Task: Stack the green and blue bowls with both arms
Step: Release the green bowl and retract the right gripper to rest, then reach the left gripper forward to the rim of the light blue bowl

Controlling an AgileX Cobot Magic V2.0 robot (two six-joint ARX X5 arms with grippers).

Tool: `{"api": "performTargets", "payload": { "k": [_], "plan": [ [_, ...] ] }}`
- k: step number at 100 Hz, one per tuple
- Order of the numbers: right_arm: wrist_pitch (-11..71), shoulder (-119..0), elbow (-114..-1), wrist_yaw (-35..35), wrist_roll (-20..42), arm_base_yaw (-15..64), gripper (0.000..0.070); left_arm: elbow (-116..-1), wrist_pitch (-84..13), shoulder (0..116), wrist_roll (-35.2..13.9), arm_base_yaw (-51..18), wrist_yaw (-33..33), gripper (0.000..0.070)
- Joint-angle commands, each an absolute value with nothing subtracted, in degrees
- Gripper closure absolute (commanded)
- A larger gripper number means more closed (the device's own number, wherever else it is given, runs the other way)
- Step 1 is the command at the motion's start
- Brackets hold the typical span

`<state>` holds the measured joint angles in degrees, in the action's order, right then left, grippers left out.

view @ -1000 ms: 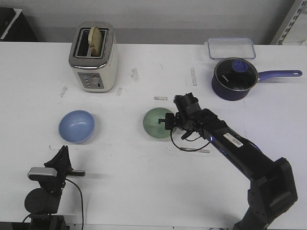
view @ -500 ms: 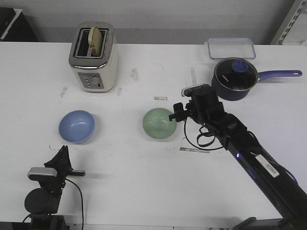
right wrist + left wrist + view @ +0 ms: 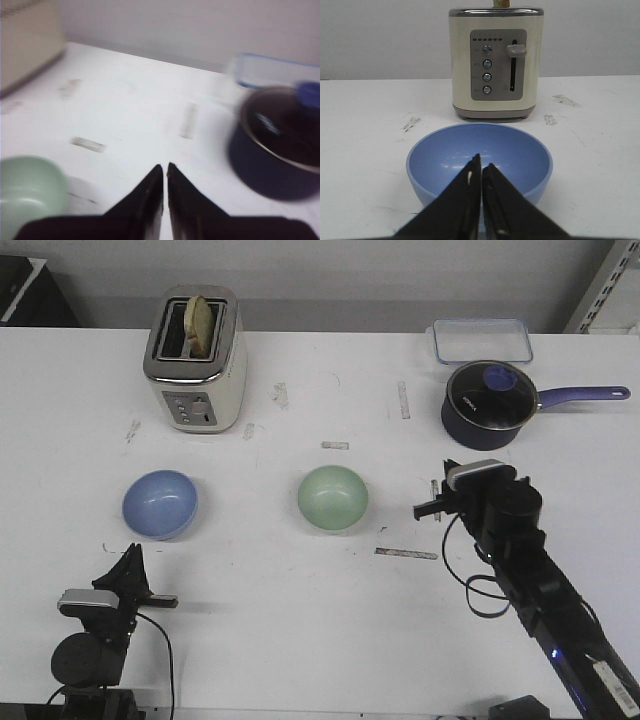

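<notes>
The pale green bowl [image 3: 333, 498] sits upright at the middle of the table. The light blue bowl [image 3: 160, 504] sits upright to its left. My right gripper [image 3: 428, 508] is shut and empty, well to the right of the green bowl and apart from it. In the right wrist view the shut fingertips [image 3: 165, 168] hover over bare table, with the green bowl [image 3: 30, 192] off to the side. My left gripper [image 3: 132, 555] is shut and empty, just short of the blue bowl's near side. In the left wrist view its tips [image 3: 481, 164] overlap the blue bowl [image 3: 520, 155].
A cream toaster [image 3: 195, 360] holding a slice of bread stands at the back left. A dark navy saucepan [image 3: 490, 405] with a glass lid and long handle is at the back right, with a clear plastic container [image 3: 482, 340] behind it. Tape marks dot the white table [image 3: 300, 600].
My right arm has drawn back from the green bowl's right rim, to the right and towards the table's front. The green bowl stays in place. The left arm has not moved.
</notes>
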<state>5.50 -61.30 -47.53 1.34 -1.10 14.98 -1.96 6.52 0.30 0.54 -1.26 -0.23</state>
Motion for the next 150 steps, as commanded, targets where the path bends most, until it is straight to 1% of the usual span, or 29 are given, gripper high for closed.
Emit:
{"api": "performTargets", "payload": {
  "k": [1, 15, 30, 38, 57, 74, 102, 117, 150],
  "plan": [
    [4.7, -59.0, -45.3, 1.5, -1.5, 13.1, 0.0695, -0.7, 7.4, 0.2, 0.4, -1.3, -0.3, 0.0698],
    [4.1, -52.0, -38.8, 1.5, -1.5, 8.4, 0.0695, -0.7, 7.4, 0.2, 0.4, -1.3, -0.3, 0.0698],
    [0.2, -43.8, -30.9, 1.5, -1.5, 4.8, 0.0695, -0.7, 7.4, 0.2, 0.4, -1.3, -0.3, 0.0698],
    [-1.0, -39.1, -27.1, 1.5, -1.5, 3.8, 0.0695, -0.7, 7.4, 0.2, 0.4, -1.3, -0.3, 0.0698],
    [-0.4, -27.7, -20.9, 1.5, -1.5, 3.5, 0.0695, -0.7, 7.4, 0.2, 0.4, -1.3, -0.3, 0.0698],
    [4.8, -18.6, -20.4, 1.5, -1.5, 3.5, 0.0695, -0.7, 7.4, 0.2, 0.4, -1.3, -0.3, 0.0698],
    [4.3, -8.6, -20.4, 1.5, -1.5, 3.5, 0.0695, -0.7, 7.4, 0.2, 0.4, -1.3, -0.3, 0.0698],
    [4.2, -6.3, -20.4, 1.5, -1.5, 3.5, 0.0695, -0.7, 7.4, 0.2, 0.4, -1.3, -0.3, 0.0698],
    [3.0, -6.1, -20.4, 1.5, -1.5, 3.5, 0.0695, -0.7, 7.4, 0.2, 0.8, -1.3, -0.3, 0.0698]
  ]
}}
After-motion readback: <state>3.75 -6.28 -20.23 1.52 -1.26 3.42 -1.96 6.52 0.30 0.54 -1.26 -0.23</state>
